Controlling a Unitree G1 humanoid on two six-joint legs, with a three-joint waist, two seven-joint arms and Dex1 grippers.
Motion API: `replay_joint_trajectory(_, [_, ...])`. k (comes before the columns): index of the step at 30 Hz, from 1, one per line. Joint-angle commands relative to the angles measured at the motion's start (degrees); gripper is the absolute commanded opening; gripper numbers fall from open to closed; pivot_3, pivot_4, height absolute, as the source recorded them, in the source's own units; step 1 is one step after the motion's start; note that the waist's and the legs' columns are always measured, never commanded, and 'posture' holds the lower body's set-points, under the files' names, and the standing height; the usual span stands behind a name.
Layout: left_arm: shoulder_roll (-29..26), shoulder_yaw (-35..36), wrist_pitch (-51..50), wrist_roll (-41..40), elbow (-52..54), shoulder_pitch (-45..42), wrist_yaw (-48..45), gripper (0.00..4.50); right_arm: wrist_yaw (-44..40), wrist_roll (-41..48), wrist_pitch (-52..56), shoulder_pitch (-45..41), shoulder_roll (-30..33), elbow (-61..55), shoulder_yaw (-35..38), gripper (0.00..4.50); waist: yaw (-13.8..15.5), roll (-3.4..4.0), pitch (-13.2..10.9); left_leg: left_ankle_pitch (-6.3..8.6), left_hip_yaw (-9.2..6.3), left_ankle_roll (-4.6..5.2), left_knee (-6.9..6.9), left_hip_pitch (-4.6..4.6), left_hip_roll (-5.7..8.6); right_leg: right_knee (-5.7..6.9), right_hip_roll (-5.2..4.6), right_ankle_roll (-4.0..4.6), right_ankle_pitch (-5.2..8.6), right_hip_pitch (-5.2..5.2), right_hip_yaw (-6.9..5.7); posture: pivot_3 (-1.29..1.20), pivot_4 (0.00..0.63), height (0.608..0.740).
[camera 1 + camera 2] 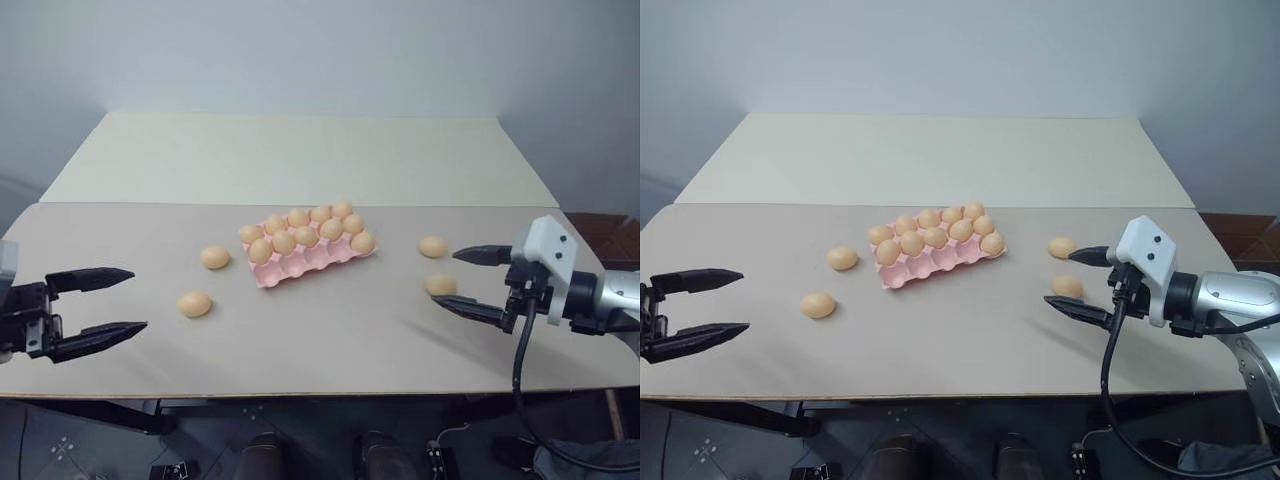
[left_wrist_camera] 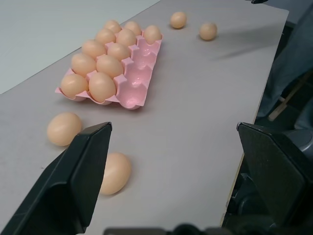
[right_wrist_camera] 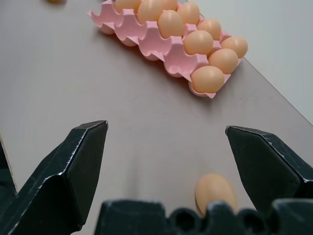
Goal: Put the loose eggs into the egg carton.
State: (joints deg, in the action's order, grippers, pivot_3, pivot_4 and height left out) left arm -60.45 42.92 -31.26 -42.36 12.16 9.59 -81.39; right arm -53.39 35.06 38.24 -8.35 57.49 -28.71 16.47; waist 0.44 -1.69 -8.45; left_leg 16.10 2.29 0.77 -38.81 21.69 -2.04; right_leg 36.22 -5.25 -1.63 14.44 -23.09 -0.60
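both grippers hang wide apart, holding nothing. the egg carton [image 1: 305, 255] sits mid-table, near row bare but for one egg at the right end. two loose eggs [image 1: 205, 280] lie to its left, two on the right by the right gripper [image 1: 462, 280]. best to come down straddling that nearest egg [image 1: 440, 284], squeezing gently.

Soft, even light falls from above on the pale table [image 1: 300, 340], with no hard glare. Shadows are faint: a weak grey smudge lies on the tabletop beside the right gripper [image 1: 457, 279], and the loose eggs [image 1: 195, 304] cast only thin dark rims beneath them. The head views are fairly sharp but slightly hazy, and the wall behind fades to dull blue-grey. In both wrist views the near black fingers [image 2: 85, 161] look soft-edged, while the egg carton [image 3: 146, 41] is clearer.
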Motion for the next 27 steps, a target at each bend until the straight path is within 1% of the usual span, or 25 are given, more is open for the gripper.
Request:
replay_joint_trajectory(1, [-0.2, 0.1, -0.2, -1.1, 1.3, -0.8, 0.5, 4.47, -0.1, 1.4, 0.2, -2.0, 0.6, -0.7, 2.0, 4.50, 0.0, 0.00, 0.0, 0.00, 0.00, 0.00, 0.00, -0.01, 0.00, 0.01, 0.00, 0.00, 0.00, 0.00, 0.00, 0.00, 0.150, 0.740])
replay_joint_trajectory(4, [0.7, -0.2, 0.8, -0.5, 1.3, -0.4, 0.8, 4.47, 1.5, -0.6, -0.2, -2.4, -0.1, -0.8, 0.0, 4.50, 0.0, 0.00, 0.0, 0.00, 0.00, 0.00, -0.01, -0.03, 0.00, 0.02, -0.01, 0.00, 0.00, 0.02, 0.01, 0.00, 0.150, 0.740])
replay_joint_trajectory(6, [1.1, 0.5, 0.5, -1.0, 2.1, -0.3, 1.5, 4.47, 1.2, 0.9, 0.1, -2.7, -0.3, -1.1, 0.9, 4.50, 0.0, 0.00, 0.0, 0.00, 0.00, 0.00, 0.00, -0.03, 0.00, 0.02, -0.01, 0.00, 0.00, 0.02, 0.00, 0.00, 0.150, 0.740])
replay_joint_trajectory(10, [0.8, 0.6, 0.0, -1.5, 2.7, -1.0, 2.2, 4.47, 2.5, 0.8, 0.6, -4.9, -0.7, 0.5, 0.4, 4.50, 0.0, 0.00, 0.0, 0.00, 0.00, 0.00, 0.00, -0.01, 0.01, 0.01, -0.01, 0.00, 0.00, 0.01, 0.01, 0.00, 0.150, 0.740])
replay_joint_trajectory(13, [0.2, -1.5, 0.0, -1.9, 2.7, -2.6, 1.9, 4.47, 2.9, -1.4, -0.6, -5.0, -1.5, 1.5, -1.4, 4.50, 0.1, 0.00, 0.0, 0.00, 0.00, 0.00, -0.01, -0.04, 0.00, 0.01, 0.00, 0.00, 0.00, 0.04, 0.00, 0.00, 0.150, 0.740])
replay_joint_trajectory(18, [0.2, -4.9, -0.7, -2.8, 2.8, -5.7, 2.1, 4.47, 4.2, -3.4, -0.4, -4.1, -0.8, 2.1, -0.2, 4.50, 0.2, 0.01, 0.0, 0.00, 0.01, 0.00, -0.01, -0.01, 0.06, 0.01, -0.04, 0.00, 0.00, 0.02, 0.01, 0.00, 0.150, 0.740])
replay_joint_trajectory(23, [-0.2, -6.9, -1.4, -3.1, 1.8, -7.9, 1.8, 4.47, 5.3, -6.3, -0.5, -4.4, -0.7, 3.9, -2.2, 4.50, 0.1, 0.01, 0.0, 0.00, 0.00, 0.00, -0.01, 0.00, 0.03, 0.01, -0.01, 0.00, 0.00, 0.02, 0.01, 0.00, 0.150, 0.740])
replay_joint_trajectory(27, [0.4, -8.9, -1.2, -2.8, 1.3, -9.7, 2.3, 4.47, 8.0, -10.1, -1.0, -9.3, -2.1, 8.6, -5.7, 4.50, -0.4, 0.01, 0.0, 0.00, 0.02, 0.00, -0.01, -0.03, 0.03, 0.06, 0.00, 0.00, 0.00, 0.01, 0.03, 0.00, 0.150, 0.740])
